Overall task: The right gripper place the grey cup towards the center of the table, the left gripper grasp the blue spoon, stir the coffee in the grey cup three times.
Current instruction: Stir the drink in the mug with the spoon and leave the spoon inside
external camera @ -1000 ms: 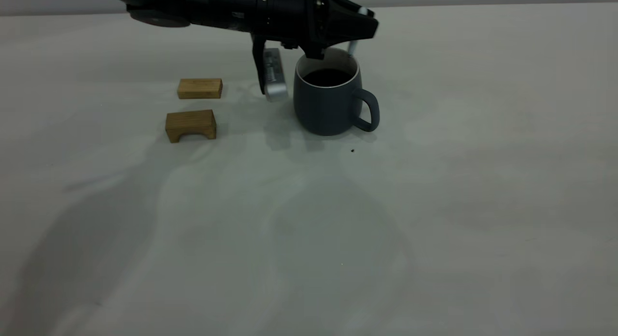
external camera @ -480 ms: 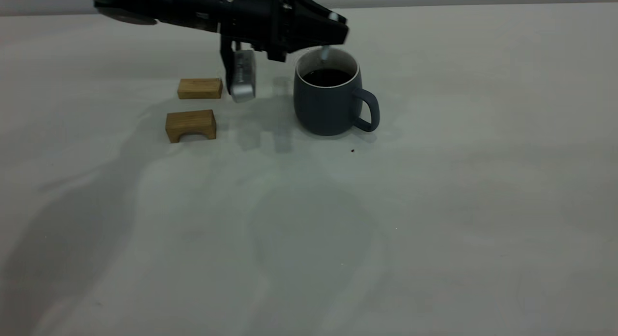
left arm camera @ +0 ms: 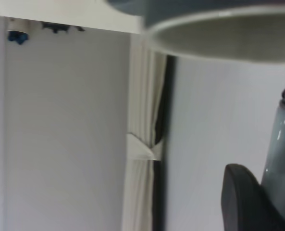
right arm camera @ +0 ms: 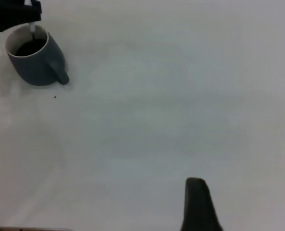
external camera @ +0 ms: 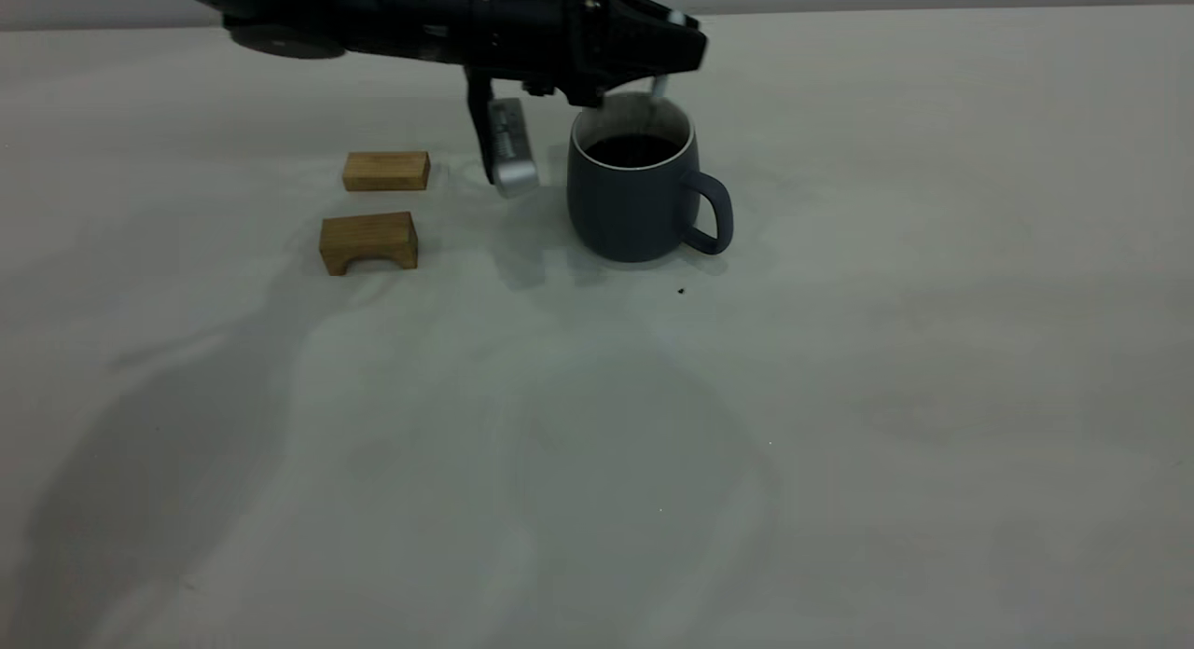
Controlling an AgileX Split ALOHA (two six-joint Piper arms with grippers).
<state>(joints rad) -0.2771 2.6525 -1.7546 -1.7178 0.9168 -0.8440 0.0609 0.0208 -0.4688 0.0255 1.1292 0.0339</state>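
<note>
Coffee (external camera: 632,149) fills the grey cup (external camera: 634,201) at upper centre of the frame, where the left gripper (external camera: 667,57), clenched on the blue spoon (external camera: 659,87), hovers above the rim. Good stirring likely demands a plumb spoon circling clear of the wall. Right gripper's (right arm camera: 197,204) fingers: open.

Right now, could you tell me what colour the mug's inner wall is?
White, above the dark coffee; the grey cup shows it best in the exterior view.
</note>
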